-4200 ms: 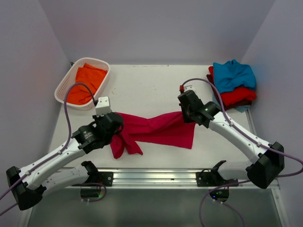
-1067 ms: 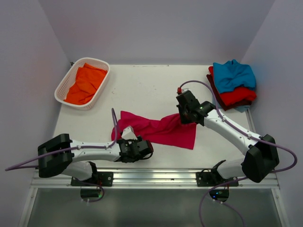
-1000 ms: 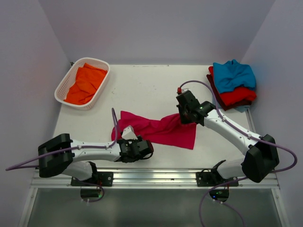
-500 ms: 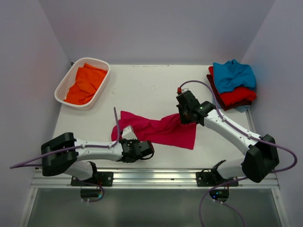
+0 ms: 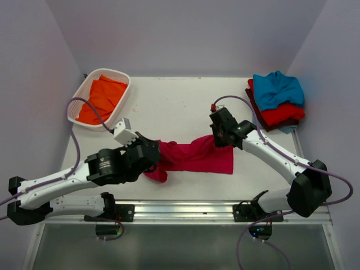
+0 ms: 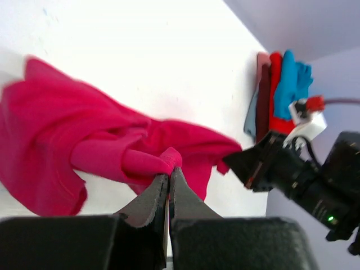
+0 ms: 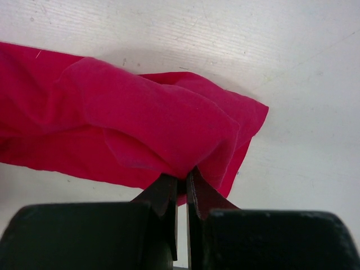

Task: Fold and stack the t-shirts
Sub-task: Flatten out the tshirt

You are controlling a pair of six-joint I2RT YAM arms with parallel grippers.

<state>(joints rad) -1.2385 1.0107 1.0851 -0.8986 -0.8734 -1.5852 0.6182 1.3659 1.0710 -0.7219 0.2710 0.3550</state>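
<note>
A crimson-pink t-shirt point(image 5: 194, 157) lies stretched across the table's middle. My left gripper point(image 5: 153, 154) is shut on a fold of it point(image 6: 169, 158) at its left end and holds that end lifted above the table. My right gripper point(image 5: 218, 138) is shut on the shirt's right end point(image 7: 185, 169), just above the table. A teal-blue shirt point(image 5: 275, 89) lies on a red one point(image 5: 284, 114) and a maroon one point(image 5: 251, 100) at the back right. An orange shirt point(image 5: 101, 100) lies in the basket.
A white lattice basket point(image 5: 79, 100) stands at the back left. The folded stack shows in the left wrist view point(image 6: 281, 90) beyond my right arm point(image 6: 298, 174). A metal rail point(image 5: 185, 209) runs along the near edge. Walls close in on both sides.
My left arm has lifted from low on the table, raising the shirt's left end. The cloth's left part is now bunched and narrower. My right gripper has held still.
</note>
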